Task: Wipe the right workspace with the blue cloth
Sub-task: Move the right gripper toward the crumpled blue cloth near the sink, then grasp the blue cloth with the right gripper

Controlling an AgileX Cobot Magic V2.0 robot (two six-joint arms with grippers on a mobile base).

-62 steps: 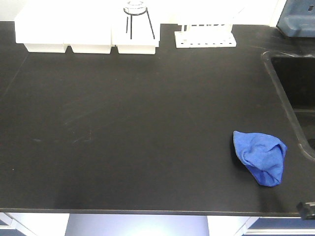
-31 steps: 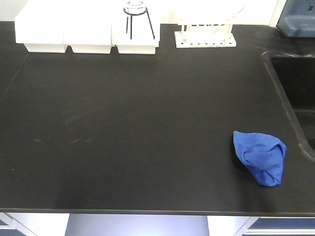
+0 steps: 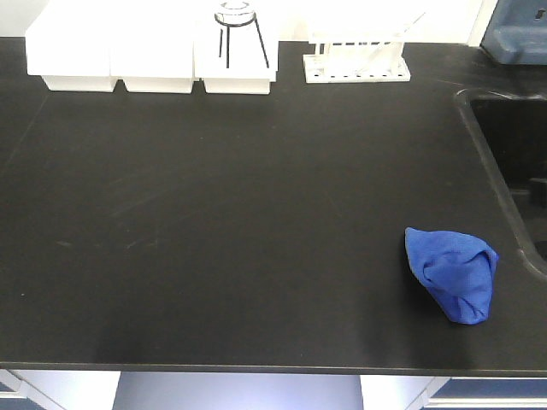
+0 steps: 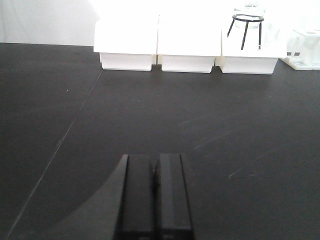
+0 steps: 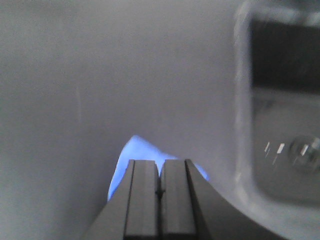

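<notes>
Black matte worktop (image 3: 239, 222), faintly scuffed, viewed from the front. Along the far edge, from 11 to 12 o'clock, stand three white boxes (image 3: 149, 55), with a black wire ring stand (image 3: 239, 38) at the rightmost one. A white tube rack (image 3: 357, 64) sits at 1 o'clock. A sink (image 3: 513, 145) is recessed at 3 o'clock. The blue cloth (image 3: 453, 273) lies crumpled at 4 o'clock, just beside the sink rim.

The left end effector (image 4: 155, 165) has its fingers together, holding nothing, over bare worktop. The right end effector (image 5: 160, 170) has its fingers together and is empty. The cloth is partly hidden behind its tips.

Soft blue cloth (image 3: 451, 273), matte black benchtop (image 3: 248, 213)
</notes>
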